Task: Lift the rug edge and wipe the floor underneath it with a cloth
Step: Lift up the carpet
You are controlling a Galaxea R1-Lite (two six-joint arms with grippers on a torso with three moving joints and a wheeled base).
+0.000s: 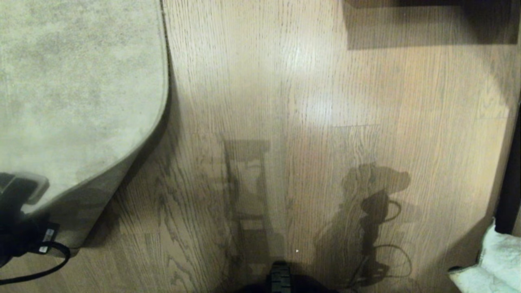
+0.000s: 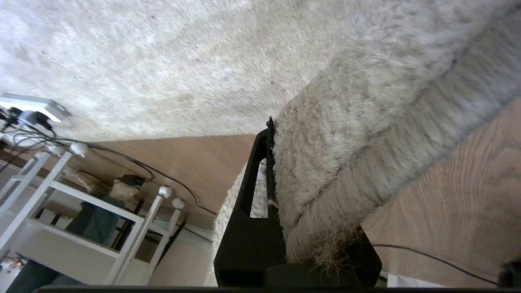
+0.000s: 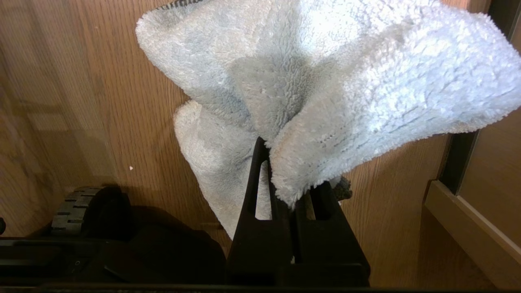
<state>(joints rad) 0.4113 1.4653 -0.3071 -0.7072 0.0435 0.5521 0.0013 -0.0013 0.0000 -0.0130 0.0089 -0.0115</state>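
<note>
at the left edge of the floor (image 1: 325, 122), my left gripper (image 1: 24, 195) is pinching the rug edge (image 2: 325, 179), its fingers (image 2: 248, 203) pressed together on the pile near the rug's rounded corner. that corner is raised off the planks, curling up and throwing a dark shadow along its border, and the frayed tan fringe of the border sits in my grip. the rest of the rug (image 1: 73, 81) fills the near-left part of the floor, and its long straight border runs away from me along the planks. right of that border the wood is bare and wide: light brown planks with fine dark grain, a soft glare in the middle and the shadows of my own arms and cables lying across it. one of my base wheels (image 1: 280, 276) shows at the near edge, in the middle. at the far right a dark piece of furniture (image 1: 431, 20) stands along the far edge and a dark upright runs down the right side. at the near right corner my right gripper (image 3: 293, 191) is pinching the cloth (image 3: 325, 81), fingers closed on a fold of it, the pale blue-white fluff bunched and hanging high above the planks, well apart from the rug. i count one rug, one cloth, two grippers, each holding one thing.
</note>
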